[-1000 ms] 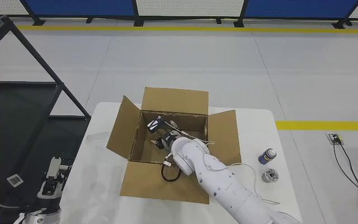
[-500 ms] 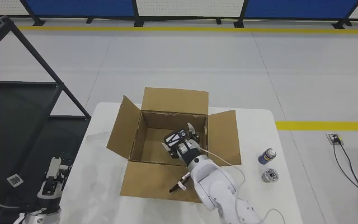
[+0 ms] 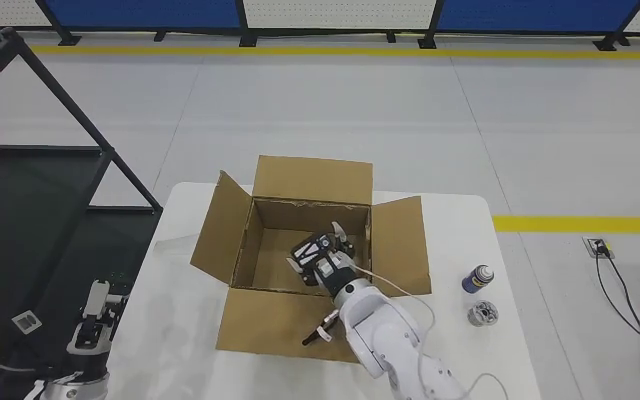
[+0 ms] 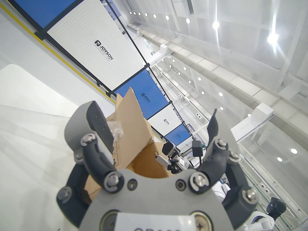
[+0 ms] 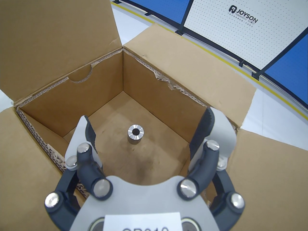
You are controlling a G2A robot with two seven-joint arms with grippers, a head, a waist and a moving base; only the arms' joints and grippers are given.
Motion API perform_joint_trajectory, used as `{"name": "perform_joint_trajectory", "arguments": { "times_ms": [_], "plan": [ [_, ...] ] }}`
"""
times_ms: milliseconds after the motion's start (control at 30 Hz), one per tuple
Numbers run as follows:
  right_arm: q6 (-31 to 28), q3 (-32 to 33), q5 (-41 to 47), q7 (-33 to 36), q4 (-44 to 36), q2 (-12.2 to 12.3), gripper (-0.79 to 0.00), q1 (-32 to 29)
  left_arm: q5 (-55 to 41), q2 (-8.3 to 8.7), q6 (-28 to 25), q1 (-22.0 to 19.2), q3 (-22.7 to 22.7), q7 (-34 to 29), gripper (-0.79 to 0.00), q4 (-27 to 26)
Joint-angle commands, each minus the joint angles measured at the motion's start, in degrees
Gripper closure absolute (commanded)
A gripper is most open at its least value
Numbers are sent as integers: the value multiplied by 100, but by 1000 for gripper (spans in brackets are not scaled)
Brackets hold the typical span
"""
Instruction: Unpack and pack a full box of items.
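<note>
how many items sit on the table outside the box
2: a blue-capped can right of the cardboard box, and a round metal part nearer the robot. The arm could hide others.

White surface (image 3: 180,320), rounded corners. Black metal frame (image 3: 103,150), beside the surface's left edge. Yellow floor line (image 3: 300,50) along the base of blue panels (image 3: 140,12) and a white perforated panel (image 3: 340,12). Floor socket (image 3: 598,247) with black cable (image 3: 620,290), far right. Ceiling lights (image 4: 215,25).
</note>
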Motion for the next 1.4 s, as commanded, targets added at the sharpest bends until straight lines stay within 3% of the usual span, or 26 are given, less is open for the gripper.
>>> {"name": "perform_joint_trajectory", "arguments": {
  "times_ms": [0, 167, 433, 633, 800, 1000, 1367],
  "plan": [
    [-35, 83, -23, -92, -117, 11, -785, -45, 0, 0, 0, 0, 0, 0, -785, 0],
    [-115, 646, -440, -308, -1056, 155, -785, -656, 0, 0, 0, 0, 0, 0, -785, 0],
    [-94, 2174, -930, -841, -2794, 425, -785, -2465, 0, 0, 0, 0, 0, 0, -785, 0],
    [127, 3316, -799, -1382, -3403, 522, -785, -3780, 0, 0, 0, 0, 0, 0, -785, 0],
    [309, 4072, -525, -1505, -3415, 549, -785, -4533, 0, 0, 0, 0, 0, 0, -785, 0],
    [-75, 4578, -310, -1294, -2845, 595, -785, -4675, 0, 0, 0, 0, 0, 0, -785, 0],
    [-1040, 4859, 327, -366, -1603, 691, -785, -3939, 0, 0, 0, 0, 0, 0, -785, 0]
  ]
}}
